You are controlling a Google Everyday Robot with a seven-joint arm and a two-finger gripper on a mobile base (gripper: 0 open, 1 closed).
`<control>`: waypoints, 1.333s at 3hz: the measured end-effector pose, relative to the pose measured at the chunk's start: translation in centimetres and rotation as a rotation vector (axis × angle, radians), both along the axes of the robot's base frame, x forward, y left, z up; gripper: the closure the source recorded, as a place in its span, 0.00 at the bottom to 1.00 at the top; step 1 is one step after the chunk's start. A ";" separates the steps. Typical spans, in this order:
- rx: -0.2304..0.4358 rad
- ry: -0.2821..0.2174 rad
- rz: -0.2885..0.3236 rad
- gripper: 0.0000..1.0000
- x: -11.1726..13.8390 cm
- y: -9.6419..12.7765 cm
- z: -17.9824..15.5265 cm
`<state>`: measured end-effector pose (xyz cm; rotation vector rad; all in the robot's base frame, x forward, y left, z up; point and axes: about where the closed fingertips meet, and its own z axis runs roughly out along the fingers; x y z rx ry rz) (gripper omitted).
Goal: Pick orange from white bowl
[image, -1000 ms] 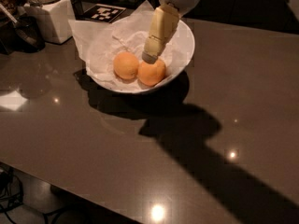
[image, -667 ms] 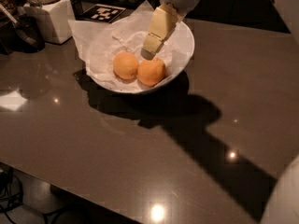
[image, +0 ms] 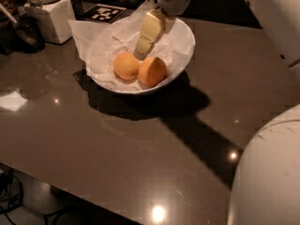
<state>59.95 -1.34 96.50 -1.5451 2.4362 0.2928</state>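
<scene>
The white bowl (image: 185,50) sits at the back of the dark table, lined with crumpled white paper. Two fruits lie side by side in it. The orange (image: 152,71) is the deeper-coloured one on the right. The paler yellowish fruit (image: 126,65) touches it on the left. My gripper (image: 141,50) hangs down into the bowl from the white wrist above. Its yellowish tip is just behind the two fruits, over the gap between them, and holds nothing that I can see.
A white square jar (image: 49,16) stands at the back left, with a dark object (image: 26,32) beside it. A black-and-white marker card (image: 104,13) lies behind the bowl. My white arm casing (image: 267,172) fills the lower right. The table's front edge runs diagonally at the lower left.
The gripper has drawn back from the fruits. The white arm casing has come into view at the lower right. The fruits have not moved.
</scene>
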 end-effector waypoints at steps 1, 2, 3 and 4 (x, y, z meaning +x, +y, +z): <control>0.003 0.016 0.001 0.12 0.5 0.6 -0.6; 0.003 0.024 0.003 0.16 0.8 0.9 -0.9; -0.003 0.026 0.000 0.22 1.2 1.2 -1.1; -0.016 0.028 -0.020 0.26 2.2 1.0 -1.7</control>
